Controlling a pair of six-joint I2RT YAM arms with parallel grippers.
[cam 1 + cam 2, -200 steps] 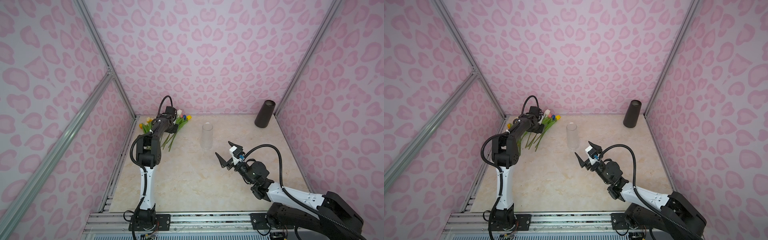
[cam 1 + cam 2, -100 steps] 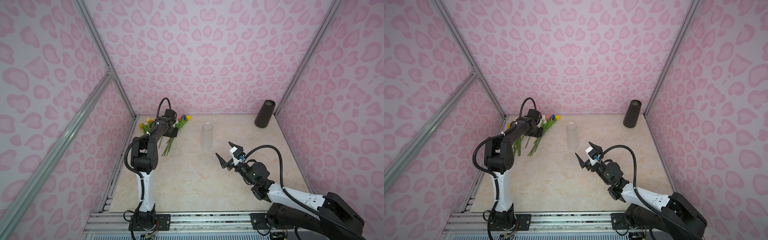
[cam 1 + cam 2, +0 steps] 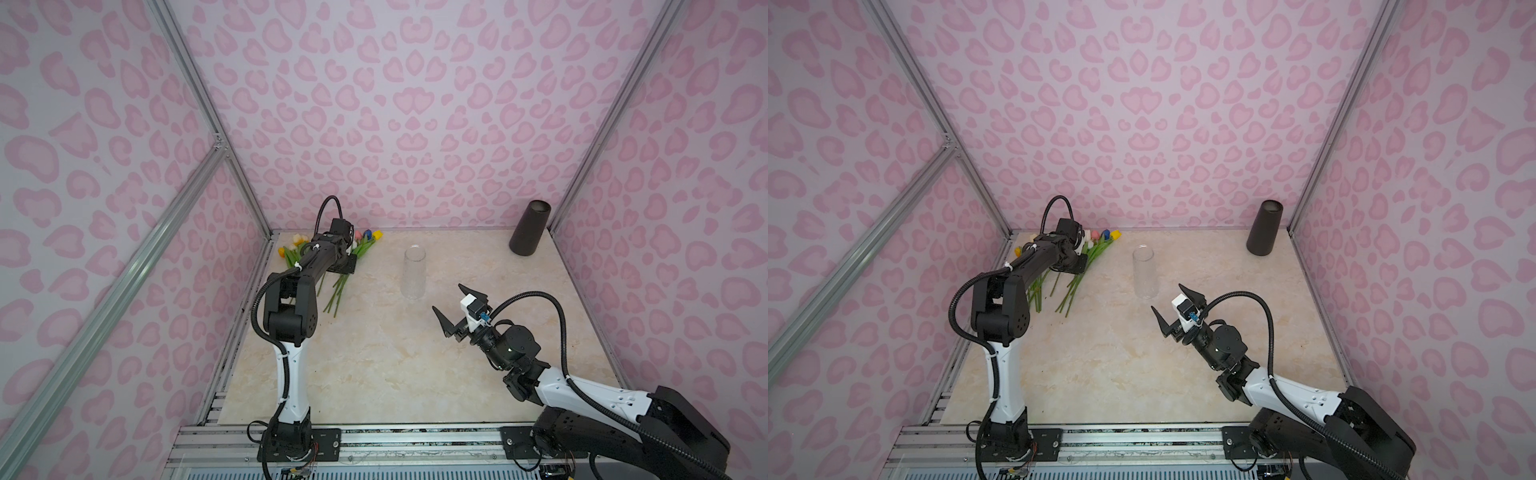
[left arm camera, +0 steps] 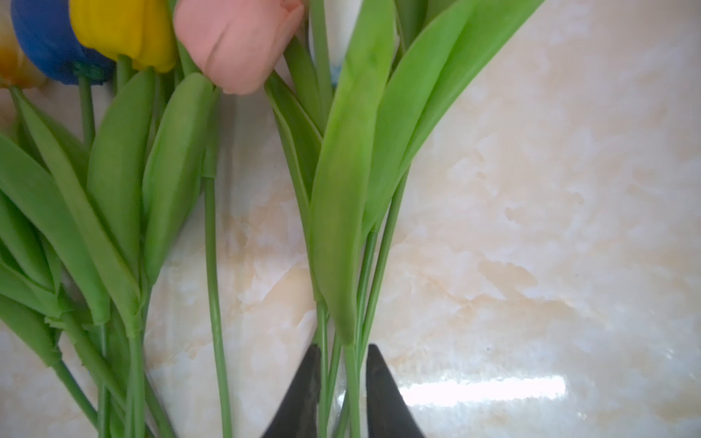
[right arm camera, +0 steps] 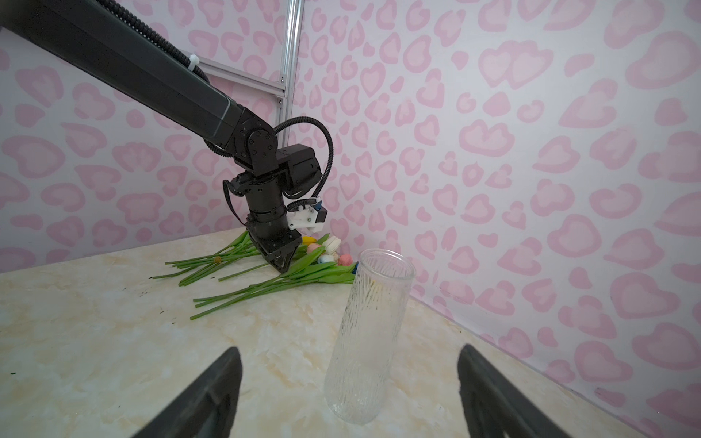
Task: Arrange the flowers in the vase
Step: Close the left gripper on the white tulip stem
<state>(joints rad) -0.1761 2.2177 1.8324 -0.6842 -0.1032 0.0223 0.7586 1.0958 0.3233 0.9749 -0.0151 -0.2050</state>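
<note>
1. The green-stemmed artificial tulip flowers [image 3: 362,248] [image 3: 1098,249], with yellow, pink, blue and cream heads, lie flat on the beige marble-patterned counter [image 3: 374,374] in its far left corner. Their heads point toward the back wall (two loose bunches, stems fanning forward).
2. The left arm's black fingers [image 4: 372,366] sit low on that pile, standing slightly apart astride a few thin stems. The left wrist view shows a sliver of space beside the stems.
3. The tall clear ribbed glass vase [image 3: 413,274] [image 3: 1145,274] stands upright to the right of the flowers, apart from them.
4. The right arm's black fingers [image 3: 442,320] hover spread wide, near the vase on its front side, touching nothing.
5. A black tapered cylinder [image 3: 530,228] stands in the counter's far right corner.
</note>
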